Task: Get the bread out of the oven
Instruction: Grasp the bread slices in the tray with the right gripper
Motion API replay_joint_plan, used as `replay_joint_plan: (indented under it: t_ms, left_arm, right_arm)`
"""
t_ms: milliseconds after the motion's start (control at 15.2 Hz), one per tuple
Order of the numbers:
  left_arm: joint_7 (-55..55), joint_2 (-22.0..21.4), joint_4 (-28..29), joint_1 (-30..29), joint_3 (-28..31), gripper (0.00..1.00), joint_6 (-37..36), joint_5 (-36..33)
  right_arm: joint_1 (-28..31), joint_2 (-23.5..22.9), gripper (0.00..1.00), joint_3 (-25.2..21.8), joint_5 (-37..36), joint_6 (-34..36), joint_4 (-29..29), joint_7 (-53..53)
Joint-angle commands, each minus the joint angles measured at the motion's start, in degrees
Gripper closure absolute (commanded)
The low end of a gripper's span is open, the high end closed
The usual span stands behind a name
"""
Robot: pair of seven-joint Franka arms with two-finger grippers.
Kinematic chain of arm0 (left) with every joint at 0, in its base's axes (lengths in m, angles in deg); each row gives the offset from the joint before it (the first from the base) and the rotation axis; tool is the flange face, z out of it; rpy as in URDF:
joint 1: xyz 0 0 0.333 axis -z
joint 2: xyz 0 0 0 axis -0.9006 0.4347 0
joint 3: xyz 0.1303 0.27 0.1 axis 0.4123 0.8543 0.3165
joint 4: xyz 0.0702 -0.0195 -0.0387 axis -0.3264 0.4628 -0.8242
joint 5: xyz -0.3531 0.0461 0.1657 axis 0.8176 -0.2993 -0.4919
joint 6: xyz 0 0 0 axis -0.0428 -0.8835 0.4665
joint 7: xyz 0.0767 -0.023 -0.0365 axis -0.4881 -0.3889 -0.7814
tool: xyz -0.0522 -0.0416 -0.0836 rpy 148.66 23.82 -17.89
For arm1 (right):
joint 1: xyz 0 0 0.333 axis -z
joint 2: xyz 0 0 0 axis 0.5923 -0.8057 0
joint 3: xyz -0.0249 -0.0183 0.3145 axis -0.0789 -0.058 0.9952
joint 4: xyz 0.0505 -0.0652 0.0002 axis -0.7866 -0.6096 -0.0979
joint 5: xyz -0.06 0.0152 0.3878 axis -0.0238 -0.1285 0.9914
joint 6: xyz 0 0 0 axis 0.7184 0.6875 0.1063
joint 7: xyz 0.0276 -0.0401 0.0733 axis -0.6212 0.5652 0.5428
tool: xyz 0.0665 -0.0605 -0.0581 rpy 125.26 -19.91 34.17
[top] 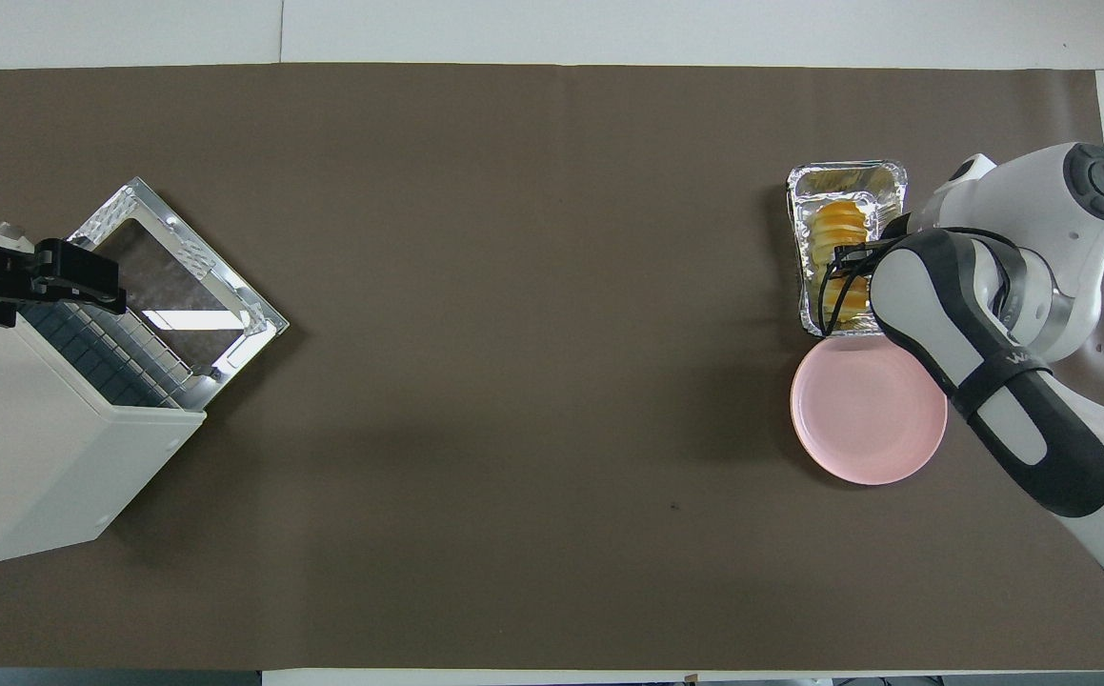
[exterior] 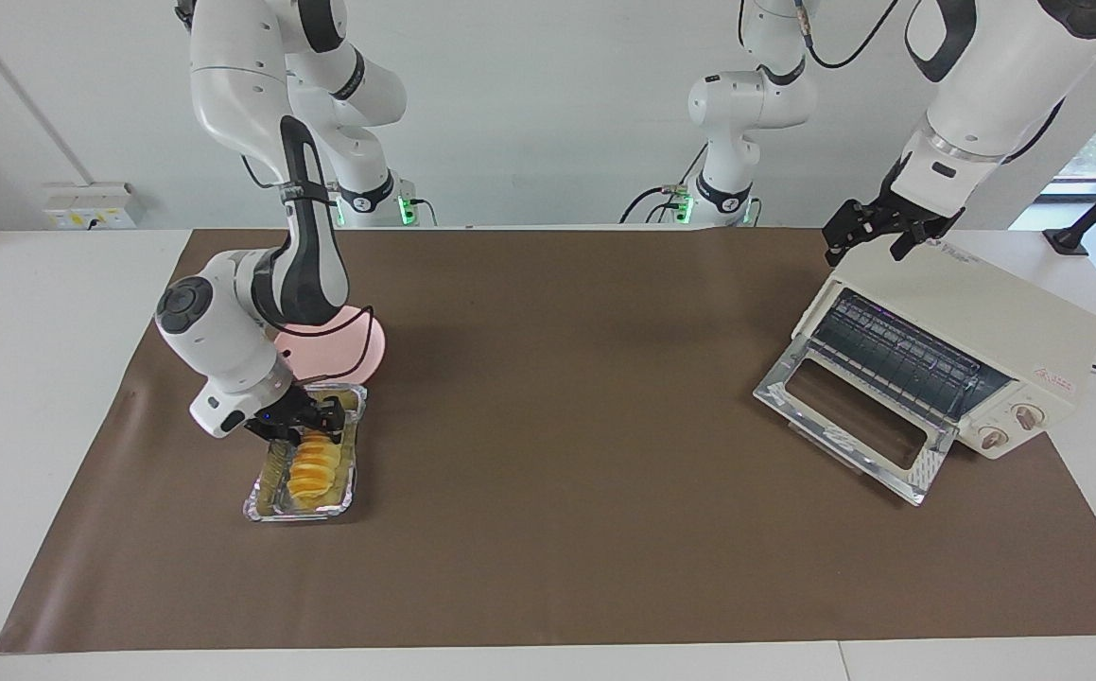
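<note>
The bread (exterior: 313, 470) (top: 837, 222) lies in a crinkled foil tray (exterior: 259, 501) (top: 847, 173) toward the right arm's end of the table, outside the oven. My right gripper (exterior: 311, 422) (top: 847, 259) is down in the tray with its fingers closed across the bread's middle. The tray still bears the loaf. The cream-white oven (exterior: 982, 312) (top: 37, 457) stands toward the left arm's end with its glass door (exterior: 850, 416) (top: 180, 276) folded down and its rack bare. My left gripper (exterior: 874, 244) (top: 99, 281) waits open over the oven's top edge.
A pink plate (exterior: 366, 355) (top: 866, 410) sits beside the foil tray, nearer to the robots, partly under the right arm. A brown mat (exterior: 557, 378) (top: 513, 333) covers the table between tray and oven.
</note>
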Motion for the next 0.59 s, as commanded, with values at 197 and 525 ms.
replay_joint_plan:
  t_ms: [197, 525]
  left_arm:
    - [0.3, -1.1, 1.0, -0.4, -0.1, 0.00, 0.0, -0.2]
    - [0.3, -1.1, 1.0, -0.4, -0.1, 0.00, 0.0, -0.2]
  right_arm:
    - [-0.4, 4.7, 0.88, -0.1, -2.0, 9.2, 4.6, -1.9]
    - [0.2, 14.9, 0.87, -0.1, -2.1, 21.0, 0.2, -3.1]
